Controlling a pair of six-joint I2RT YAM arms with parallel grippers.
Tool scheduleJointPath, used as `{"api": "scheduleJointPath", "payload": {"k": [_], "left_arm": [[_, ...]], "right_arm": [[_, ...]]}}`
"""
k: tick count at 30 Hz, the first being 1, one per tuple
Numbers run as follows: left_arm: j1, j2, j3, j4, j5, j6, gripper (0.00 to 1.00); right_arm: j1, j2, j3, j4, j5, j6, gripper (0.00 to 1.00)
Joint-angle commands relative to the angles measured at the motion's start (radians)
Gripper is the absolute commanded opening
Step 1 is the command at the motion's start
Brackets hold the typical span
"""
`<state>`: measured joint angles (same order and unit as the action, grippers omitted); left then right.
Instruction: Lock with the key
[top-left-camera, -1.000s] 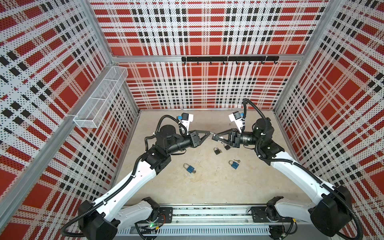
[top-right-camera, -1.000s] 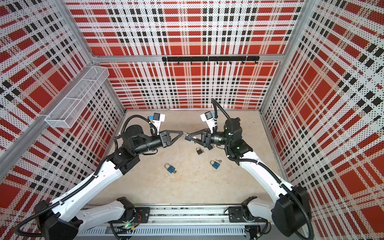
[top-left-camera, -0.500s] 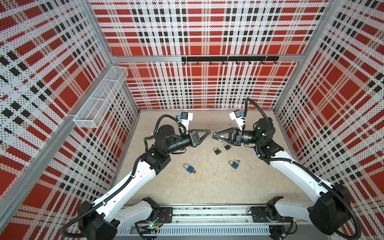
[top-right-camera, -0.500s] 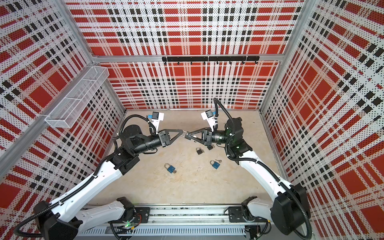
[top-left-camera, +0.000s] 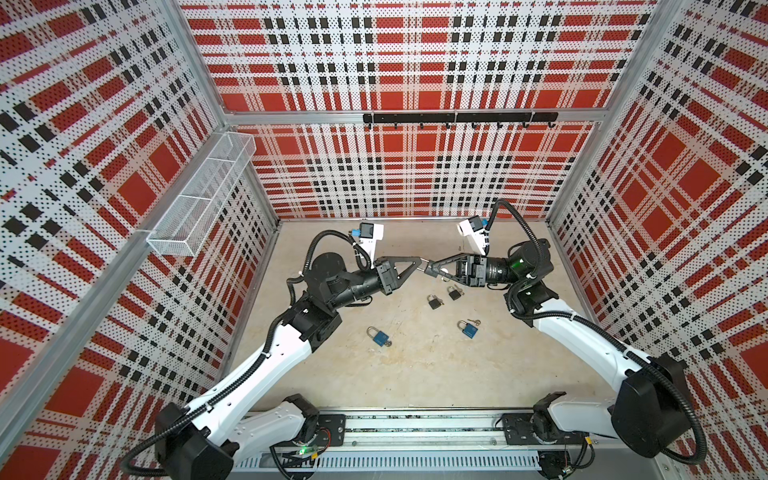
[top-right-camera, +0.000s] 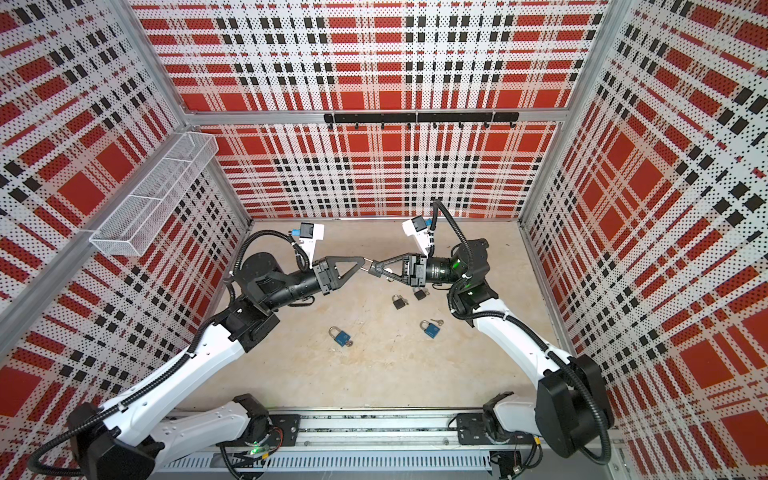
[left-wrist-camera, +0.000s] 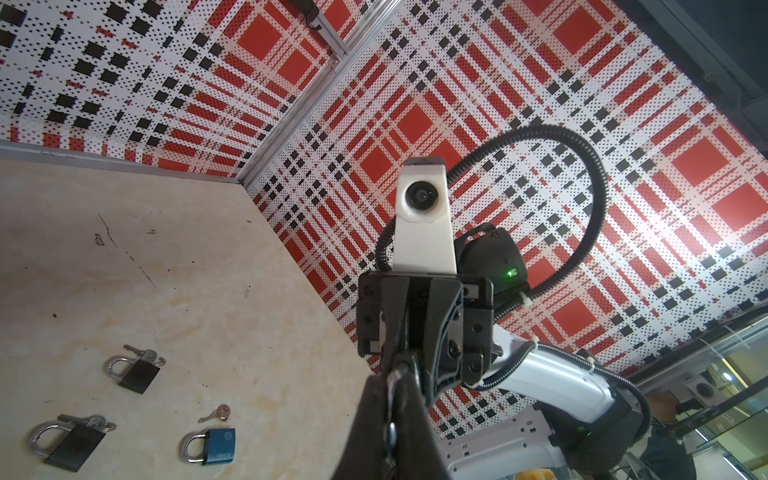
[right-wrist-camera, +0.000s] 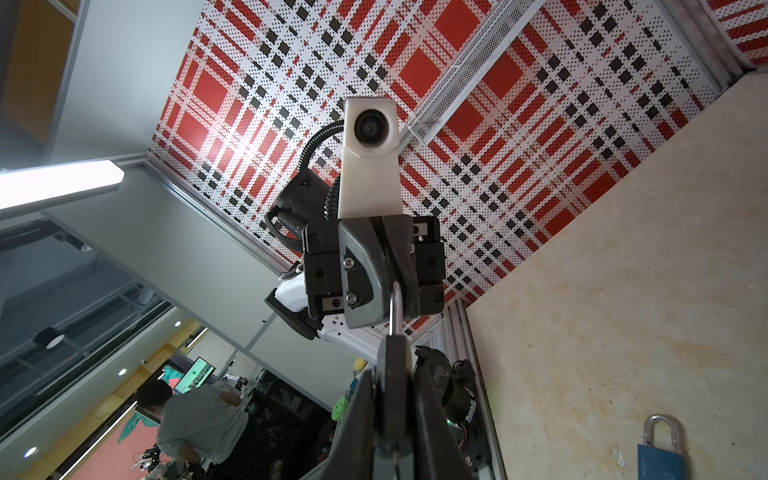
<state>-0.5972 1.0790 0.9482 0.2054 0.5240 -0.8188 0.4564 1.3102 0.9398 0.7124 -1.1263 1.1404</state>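
A beige table is shown from above inside a booth of red, black and white plaid walls; in both top views two black-and-white arms are stretched from the lower corners toward the middle of the frame; there the left gripper and the right gripper are placed tip to tip in the air, a little below centre; the left gripper's fingers are pressed together, apparently pinching a thin silver part; the right gripper's fingers are clamped on the dark body of a black padlock, which is held between the two grippers, clear of the table; in the right wrist view its silver shackle is seen edge-on, reaching from the body straight to the left gripper's tips; the lock's long axis is thus laid along the line joining the grippers, nearly level, with the shackle end pointed to the left of the top views and the keyhole end buried in the right gripper; whether the shackle is seated cannot be told, and no key is seen in this lock; the step in hand is judged to be a two-handed hold by body and shackle; the next move is judged to call for a straight push along that axis, without twist, and then a key; lower in the frame a black spare, a second black spare, a blue padlock and a second blue padlock are seen lying, a loose key beside the last
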Motion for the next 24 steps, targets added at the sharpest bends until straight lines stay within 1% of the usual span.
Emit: {"api": "scheduleJointPath", "payload": {"k": [1,24], "left_arm": [[0.0,0.033,-0.047,-0.061,-0.039,-0.011,0.0],[-0.073,0.036,-0.061,-0.057,-0.093,-0.059,0.0]], "right_arm": [[0.016,-0.026,0.021,0.213,-0.06,0.041,0.0],[0.024,-0.056,0.045,-0.068,-0.01,-0.186,0.0]]}}
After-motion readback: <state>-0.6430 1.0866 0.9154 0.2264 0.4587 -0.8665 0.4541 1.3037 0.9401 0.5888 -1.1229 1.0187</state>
